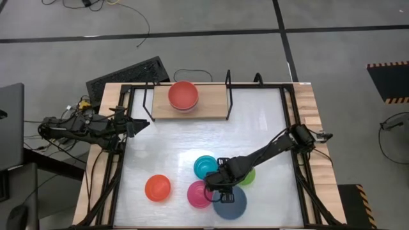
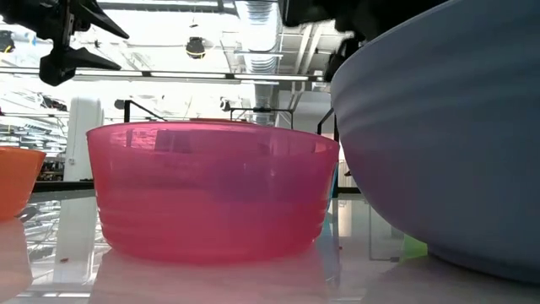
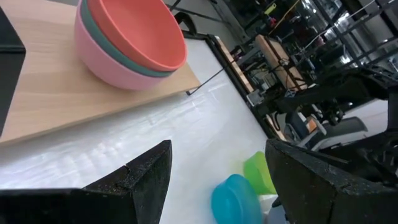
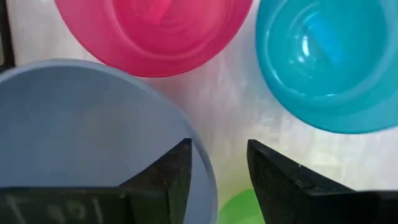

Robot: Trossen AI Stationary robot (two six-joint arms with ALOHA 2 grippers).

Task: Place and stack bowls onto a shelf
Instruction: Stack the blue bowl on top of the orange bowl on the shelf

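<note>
The right gripper (image 1: pixel 216 186) hangs low over the rim of the round grey-blue plastic bowl (image 1: pixel 229 202), its fingers part-open with one either side of the wall, gripping nothing yet. The magenta plastic bowl (image 1: pixel 199 193) sits just beside it (the teal one (image 1: pixel 206 167) close too), so a closing finger could nudge either. The light-wood shelf (image 1: pixel 211 107) already carries a stack topped by a red bowl (image 1: pixel 183 94). The left gripper (image 1: pixel 137 126) waits open near the shelf.
</note>
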